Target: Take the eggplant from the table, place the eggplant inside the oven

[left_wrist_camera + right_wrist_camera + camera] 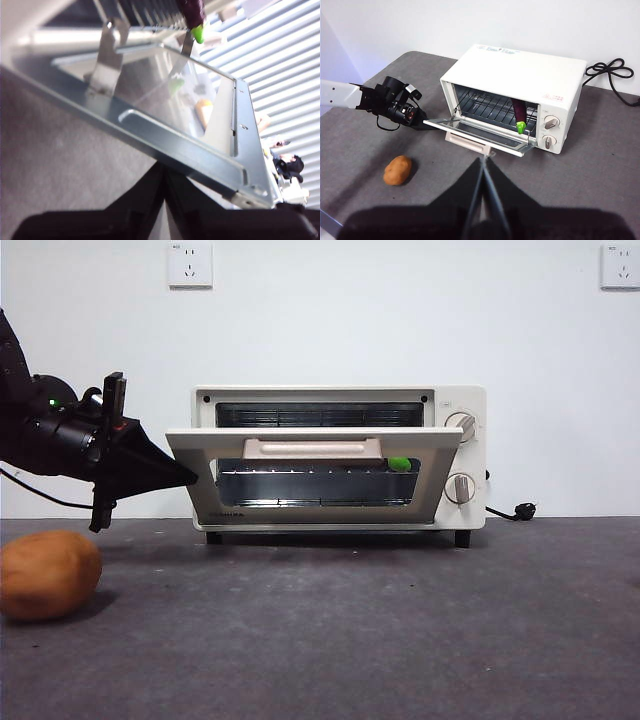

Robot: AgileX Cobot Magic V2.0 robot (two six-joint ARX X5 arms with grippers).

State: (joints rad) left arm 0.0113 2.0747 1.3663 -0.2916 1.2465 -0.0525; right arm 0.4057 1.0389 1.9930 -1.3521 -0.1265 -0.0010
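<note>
The eggplant (400,464) (193,10) (519,111) lies on the wire rack inside the oven (450,405) (520,65), toward its knob side, green cap facing the opening. The oven door (300,440) (150,135) (480,131) hangs half open, tilted. My left gripper (190,477) (163,169) (427,123) is shut, its tip touching the door's left edge from the side and below. My right gripper (483,161) is shut on nothing, raised above the table (400,640) in front of the oven.
A round orange-brown potato (45,575) (397,170) sits on the table at the front left. The oven's black power cable (515,510) (610,67) trails behind its right side. A white wall with sockets stands close behind.
</note>
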